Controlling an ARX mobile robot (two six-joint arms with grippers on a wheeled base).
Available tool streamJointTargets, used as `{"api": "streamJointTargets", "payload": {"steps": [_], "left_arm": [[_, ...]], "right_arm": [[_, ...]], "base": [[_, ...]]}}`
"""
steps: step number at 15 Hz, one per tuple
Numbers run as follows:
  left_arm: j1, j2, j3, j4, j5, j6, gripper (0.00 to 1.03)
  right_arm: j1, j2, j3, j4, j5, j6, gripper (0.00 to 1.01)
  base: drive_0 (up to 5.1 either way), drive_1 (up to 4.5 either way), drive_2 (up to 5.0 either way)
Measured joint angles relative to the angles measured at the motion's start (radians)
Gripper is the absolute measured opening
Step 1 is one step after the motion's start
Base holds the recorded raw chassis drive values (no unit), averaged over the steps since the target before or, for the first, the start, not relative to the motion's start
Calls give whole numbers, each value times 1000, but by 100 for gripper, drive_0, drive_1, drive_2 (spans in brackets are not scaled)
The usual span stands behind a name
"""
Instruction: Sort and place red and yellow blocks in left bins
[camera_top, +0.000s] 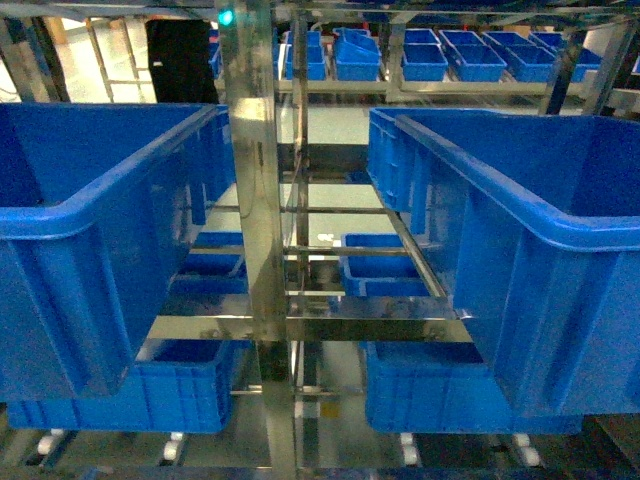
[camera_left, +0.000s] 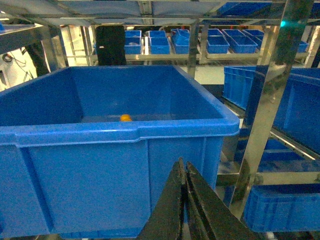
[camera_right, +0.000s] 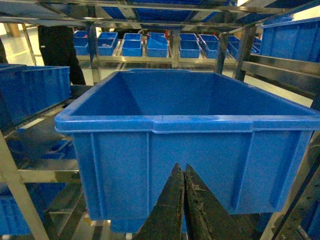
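Left gripper (camera_left: 186, 200) pressed together, empty, at 6 o'clock below left bin (camera_left: 115, 135) | right gripper (camera_right: 182, 202) likewise closed, empty, before right bin (camera_right: 190, 125) | yellow block (camera_left: 125, 118) on left bin floor, 12 o'clock | red block unseen | advice: open jaws before reaching, clear rim.

Glossy plastic bins (camera_top: 80, 250), shiny metal rack (camera_top: 255, 230)

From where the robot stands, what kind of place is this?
Most likely a warehouse or sorting area. Large blue plastic bins sit on metal shelving, and rows of smaller blue bins line racks farther back. One small yellow-orange object lies inside the left bin.
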Motion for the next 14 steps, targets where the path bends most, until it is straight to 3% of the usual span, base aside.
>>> {"api": "streamJointTargets", "payload": {"steps": [2,3,10,11,13,14], "left_arm": [[-1,0,0,9,3,0,2],[-1,0,0,9,2,-2,6],[-1,0,0,9,2,-2,95],[-1,0,0,9,2,1,91],[-1,0,0,9,2,0,66],[-1,0,0,9,2,-3,73]], "right_arm": [[0,0,0,-5,-1,0,2],[0,0,0,-5,0,0,8],[0,0,0,-5,-1,0,98],[0,0,0,-5,-1,0,95],[0,0,0,-5,-1,0,69],[0,0,0,-5,-1,0,69]], "base": [[0,0,0],[0,0,0],[0,0,0],[0,0,0],[0,0,0],[0,0,0]]}}
